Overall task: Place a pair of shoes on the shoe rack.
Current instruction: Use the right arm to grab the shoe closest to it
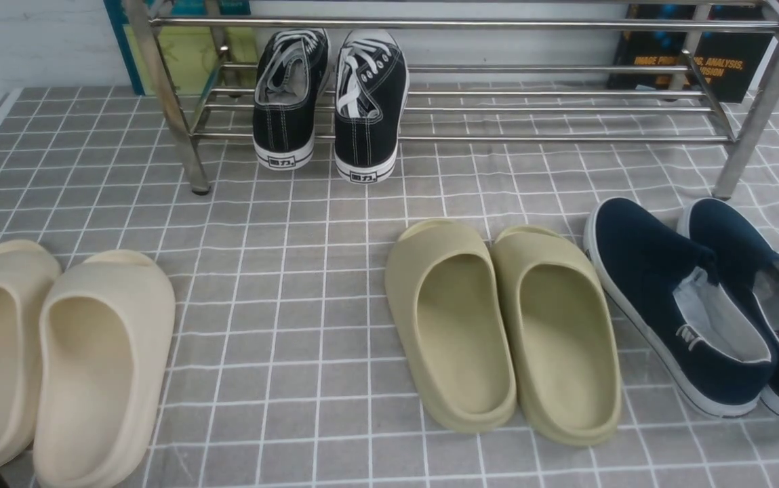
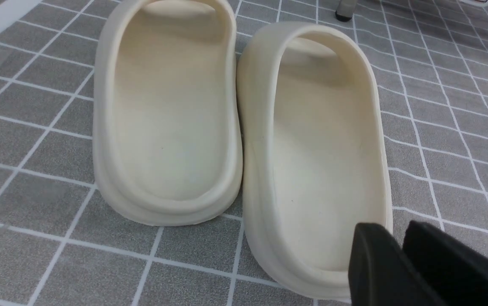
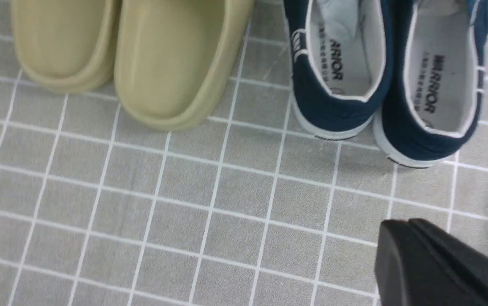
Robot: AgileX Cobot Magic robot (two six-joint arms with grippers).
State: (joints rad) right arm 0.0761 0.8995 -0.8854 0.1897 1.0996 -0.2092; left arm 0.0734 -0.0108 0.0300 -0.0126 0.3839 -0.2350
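Before the rack's right end: navy shoes (image 1: 647,264) stand side by side on the checked cloth, touching each other, not yet on the rack (image 1: 470,24).
Long axis: heels point away from the rack and toes toward it. The pair is slanted, with the toes leaning toward the rack's middle.
Right gripper (image 3: 401,231): fingers pressed together, holding nothing. It hangs on the side of the shoes away from the rack, apart from the heels, and the heel openings face it.
Left gripper (image 2: 392,231): fingers close together, empty, over the cream slides (image 2: 167,119) out before the rack's left end.
Nearer arm: the right, I judge — the left is well apart from the pair.
Rack space: black sneakers (image 1: 369,102) sit on its left part, so the right part suits the pair.
Coming move: probably open the right jaws, reach rackward to a heel, and grip its collar — one shoe at a time.
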